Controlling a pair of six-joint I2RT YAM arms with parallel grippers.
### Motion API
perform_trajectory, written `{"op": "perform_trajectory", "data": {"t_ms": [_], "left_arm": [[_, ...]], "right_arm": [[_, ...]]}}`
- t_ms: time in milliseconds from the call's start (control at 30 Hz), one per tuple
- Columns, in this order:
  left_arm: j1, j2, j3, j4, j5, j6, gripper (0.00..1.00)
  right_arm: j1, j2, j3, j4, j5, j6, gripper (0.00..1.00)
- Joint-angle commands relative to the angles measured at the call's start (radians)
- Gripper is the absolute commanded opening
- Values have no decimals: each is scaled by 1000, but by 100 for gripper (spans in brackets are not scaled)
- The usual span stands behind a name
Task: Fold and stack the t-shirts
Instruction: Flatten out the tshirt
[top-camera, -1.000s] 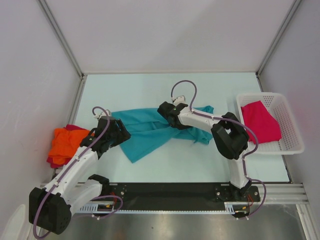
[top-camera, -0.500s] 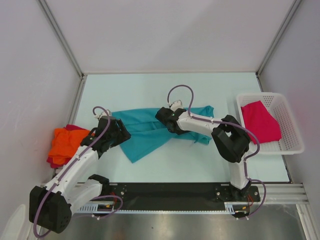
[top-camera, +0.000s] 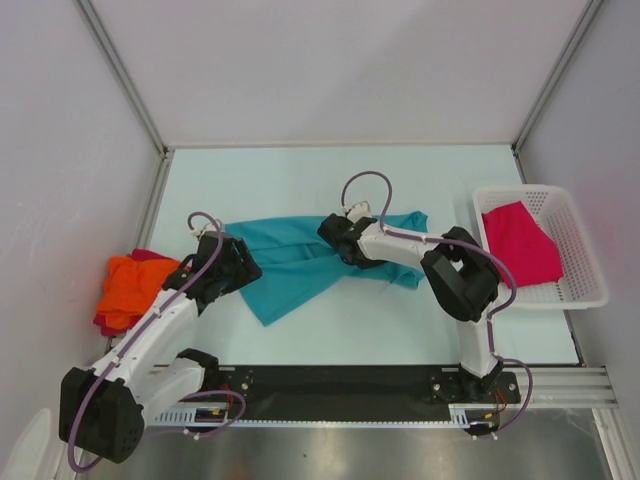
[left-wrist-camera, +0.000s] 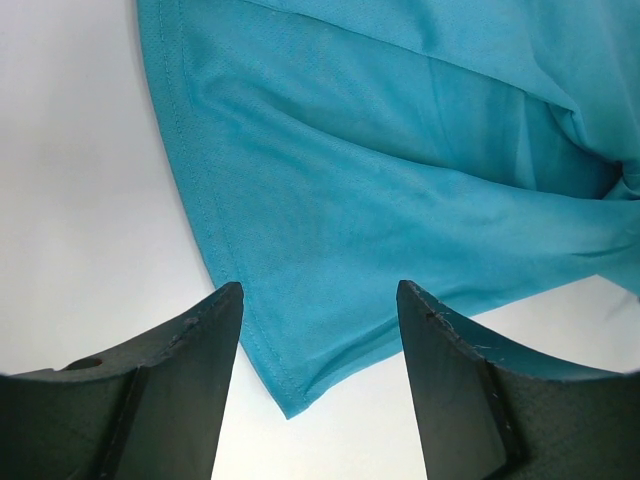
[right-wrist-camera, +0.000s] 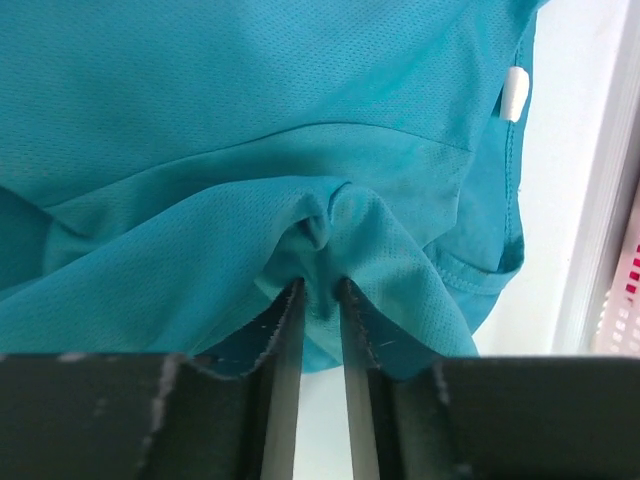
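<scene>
The teal t-shirt (top-camera: 295, 268) lies crumpled across the middle of the table. My right gripper (top-camera: 336, 233) sits over its middle and is shut on a raised fold of the teal t-shirt (right-wrist-camera: 200, 150), cloth bunched between the fingertips (right-wrist-camera: 320, 288). A white neck label (right-wrist-camera: 514, 95) shows at the upper right. My left gripper (top-camera: 246, 268) hovers open at the shirt's left side, its fingers either side of a hemmed corner (left-wrist-camera: 285, 400) without touching it. An orange t-shirt (top-camera: 132, 280) lies on a dark red one (top-camera: 104, 322) at the left. A magenta t-shirt (top-camera: 520, 243) lies in the basket.
The white lattice basket (top-camera: 592, 272) stands at the table's right edge. Grey walls and metal frame posts close in the table on three sides. Bare table shows behind the teal shirt and in front of it.
The right gripper shifted slightly down, loosening and then closing on the fold of teal cloth. The left arm has hardly moved.
</scene>
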Motion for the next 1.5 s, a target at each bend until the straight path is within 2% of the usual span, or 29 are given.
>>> {"op": "perform_trajectory", "data": {"t_ms": [0,233,433,633,867,1267,1467], "left_arm": [[7,8,21,27,-8,19,68],[9,11,21,33,-5,19,68],[9,13,14,42,4,14,69],[9,1,9,42,7,13,68],[9,-15,8,39,8,11,68],[7,-6,23,8,73,20,69],[-67,25,-92,5,111,-55,67]], "right_arm": [[-14,11,-22,36,-5,-8,21],[-13,-52,-72,29,8,28,0],[28,-164,-112,-3,35,63,0],[127,-267,-83,-144,86,158,0],[257,-314,-73,-352,97,304,0],[412,-359,-83,-573,61,522,0],[441,-397,-96,-612,41,571,0]]}}
